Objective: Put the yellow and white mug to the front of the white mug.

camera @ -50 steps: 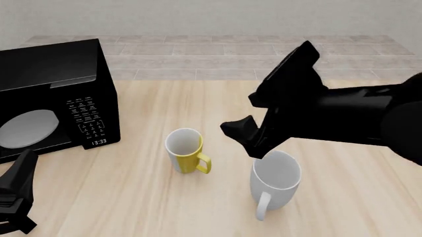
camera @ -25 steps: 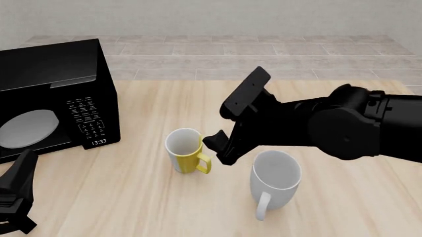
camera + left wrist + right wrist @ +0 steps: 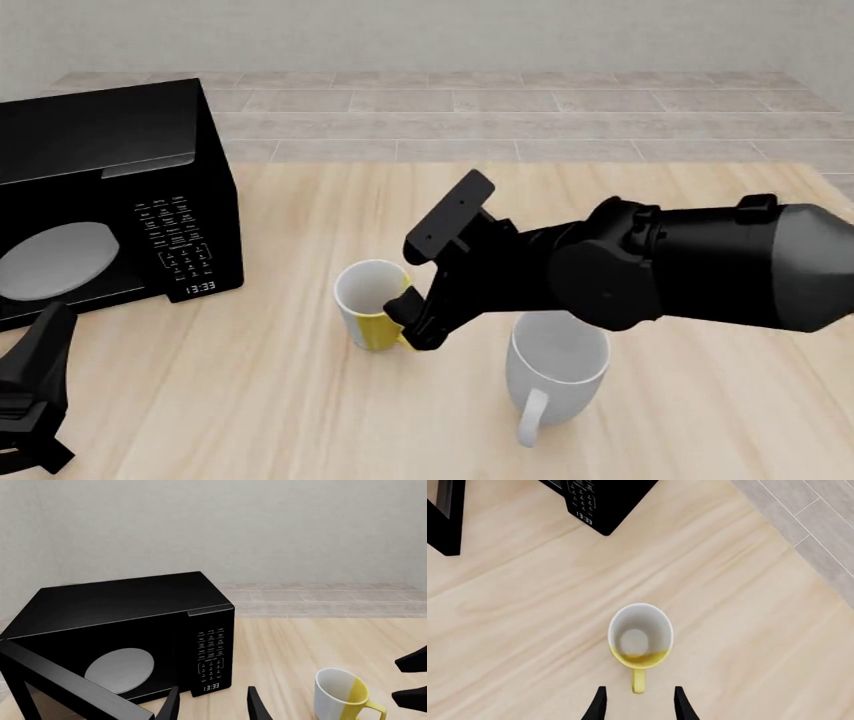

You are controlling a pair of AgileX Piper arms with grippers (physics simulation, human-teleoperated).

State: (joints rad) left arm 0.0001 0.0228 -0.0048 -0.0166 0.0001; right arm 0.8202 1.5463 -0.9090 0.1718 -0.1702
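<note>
The yellow and white mug (image 3: 368,304) stands upright in the middle of the table, left of and slightly beyond the larger white mug (image 3: 558,372). My right gripper (image 3: 406,322) reaches down at the small mug's handle side and hides the handle in the front view. In the right wrist view the gripper (image 3: 638,706) is open, with the yellow handle (image 3: 638,681) just ahead of the gap between its fingertips and the mug (image 3: 640,636) beyond. My left gripper (image 3: 212,709) is open and empty, low at the near left (image 3: 38,388), far from both mugs.
A black microwave (image 3: 107,190) with its door swung open stands at the left of the table. The right arm's bulk hangs over the white mug's far rim. The table's far edge meets a tiled floor (image 3: 534,110).
My right gripper has moved left and down, from above the white mug to the yellow and white mug's handle. The left arm and both mugs have stayed still.
</note>
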